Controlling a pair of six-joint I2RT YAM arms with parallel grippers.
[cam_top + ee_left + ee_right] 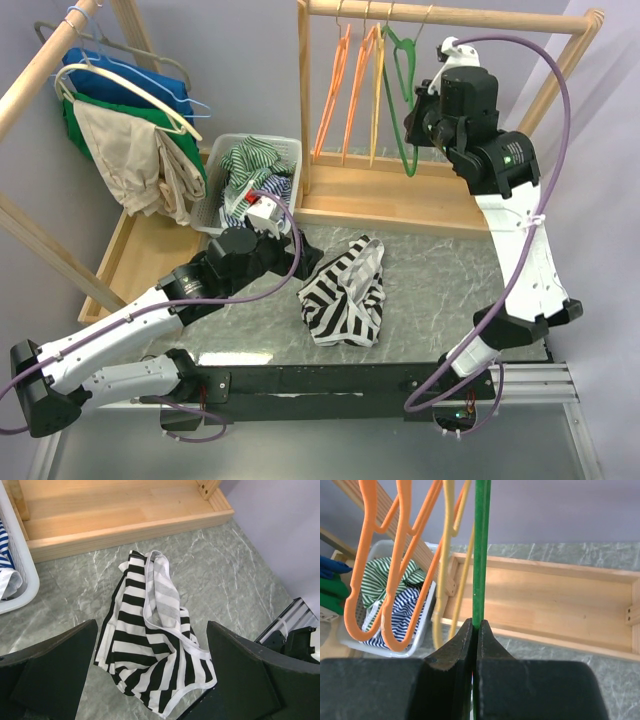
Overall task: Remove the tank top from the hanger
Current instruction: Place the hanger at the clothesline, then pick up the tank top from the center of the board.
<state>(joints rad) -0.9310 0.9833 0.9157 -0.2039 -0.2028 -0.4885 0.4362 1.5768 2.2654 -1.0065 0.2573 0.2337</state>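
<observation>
The black-and-white striped tank top (345, 292) lies crumpled on the marble table, off any hanger; it also shows in the left wrist view (155, 640). My left gripper (150, 680) is open and empty, hovering well above and to the left of it (268, 212). My right gripper (475, 626) is shut on the green hanger (481, 550), which hangs on the wooden rail at the back right (400, 100); the gripper (418, 128) holds it by its side.
Two orange hangers (345, 90) and a yellow one (378, 90) hang beside the green one over a wooden tray base (400, 205). A white basket (255, 180) of striped clothes stands at the left. A second rack (110, 110) holds blue, green and beige garments.
</observation>
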